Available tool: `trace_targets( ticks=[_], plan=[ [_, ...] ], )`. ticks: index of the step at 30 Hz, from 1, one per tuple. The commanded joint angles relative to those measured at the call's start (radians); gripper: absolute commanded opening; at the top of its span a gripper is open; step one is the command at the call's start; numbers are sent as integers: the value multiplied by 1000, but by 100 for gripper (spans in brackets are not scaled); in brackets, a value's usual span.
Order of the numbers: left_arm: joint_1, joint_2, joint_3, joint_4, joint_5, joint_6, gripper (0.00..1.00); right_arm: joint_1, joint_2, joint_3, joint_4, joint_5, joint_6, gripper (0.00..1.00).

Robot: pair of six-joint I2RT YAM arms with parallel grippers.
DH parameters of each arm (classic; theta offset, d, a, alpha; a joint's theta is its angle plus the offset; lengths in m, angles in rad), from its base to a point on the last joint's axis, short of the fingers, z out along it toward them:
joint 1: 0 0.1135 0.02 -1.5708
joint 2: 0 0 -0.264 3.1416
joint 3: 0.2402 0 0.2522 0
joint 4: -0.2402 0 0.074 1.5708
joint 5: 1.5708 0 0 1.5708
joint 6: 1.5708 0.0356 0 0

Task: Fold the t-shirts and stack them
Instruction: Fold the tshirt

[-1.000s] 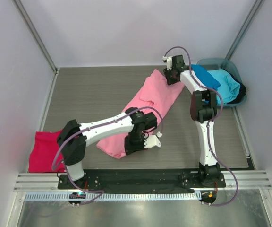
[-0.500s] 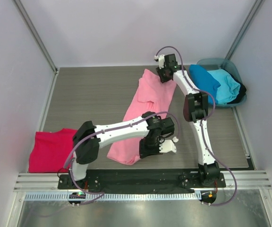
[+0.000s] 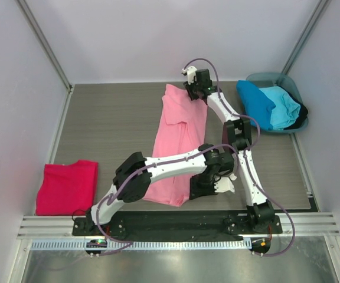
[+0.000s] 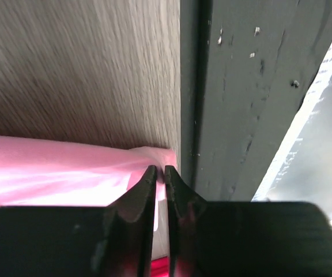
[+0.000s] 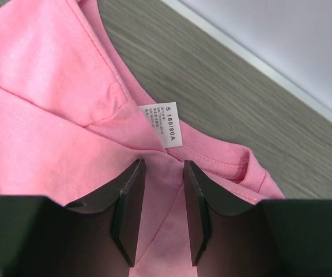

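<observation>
The light pink t-shirt (image 3: 179,135) lies stretched from the back of the table to the front edge. My right gripper (image 3: 195,93) is at its collar, jaws closed on a fold of pink cloth (image 5: 39,86) just below the white size label (image 5: 161,124); the gripper (image 5: 163,167) shows cloth between its fingers. My left gripper (image 3: 196,191) is shut on the hem corner by the front edge; in the left wrist view it (image 4: 160,171) pinches the pink cloth (image 4: 51,173). The crimson-magenta shirt (image 3: 66,186) lies folded at front left. Blue (image 3: 255,100) and turquoise (image 3: 282,106) shirts lie in the tub.
The grey-teal tub (image 3: 255,76) stands at the back right corner, with something dark (image 3: 303,115) at its right side. The dark front rail (image 4: 241,86) runs right beside the left gripper. White walls enclose the table on three sides.
My right gripper has dragged the collar leftward along the back. My left gripper has carried the hem rightward along the front. The pink shirt has swung from diagonal to nearly straight front-to-back.
</observation>
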State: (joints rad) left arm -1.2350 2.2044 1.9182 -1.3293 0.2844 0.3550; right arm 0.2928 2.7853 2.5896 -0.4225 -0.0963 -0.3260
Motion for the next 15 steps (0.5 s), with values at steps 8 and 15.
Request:
trace_targets(
  ticks=[8, 15],
  plan=[
    [2, -75, 264, -150, -85, -37, 40, -41, -36, 27, 263, -5, 148, 47],
    [156, -349, 256, -8, -215, -140, 68, -92, -602, -375, 293, 8, 441, 52]
  ],
)
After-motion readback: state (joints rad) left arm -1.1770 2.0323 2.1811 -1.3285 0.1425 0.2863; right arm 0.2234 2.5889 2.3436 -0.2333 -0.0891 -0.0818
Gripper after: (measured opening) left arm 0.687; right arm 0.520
